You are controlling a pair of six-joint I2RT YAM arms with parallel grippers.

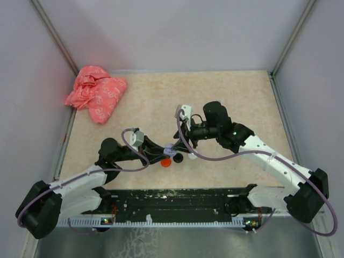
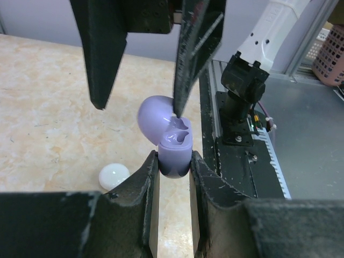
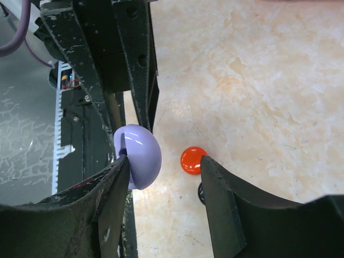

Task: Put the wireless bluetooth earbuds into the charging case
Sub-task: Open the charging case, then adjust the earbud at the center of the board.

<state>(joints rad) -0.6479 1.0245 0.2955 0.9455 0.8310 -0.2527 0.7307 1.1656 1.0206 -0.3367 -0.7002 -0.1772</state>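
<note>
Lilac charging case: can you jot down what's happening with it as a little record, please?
Case: lilac charging case, lid open
Held by: left gripper, shut on its base
Other arm: right gripper, jaws apart, one fingertip reaching into the case's wells
Nearby: white disc, orange-red disc
Earbuds: none clearly visible

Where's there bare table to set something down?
Bare tabletop along the back wall, from the pink bag to the right corner; also between the bag and the left arm. Crowded front centre around the lilac case and orange-red disc.
</note>
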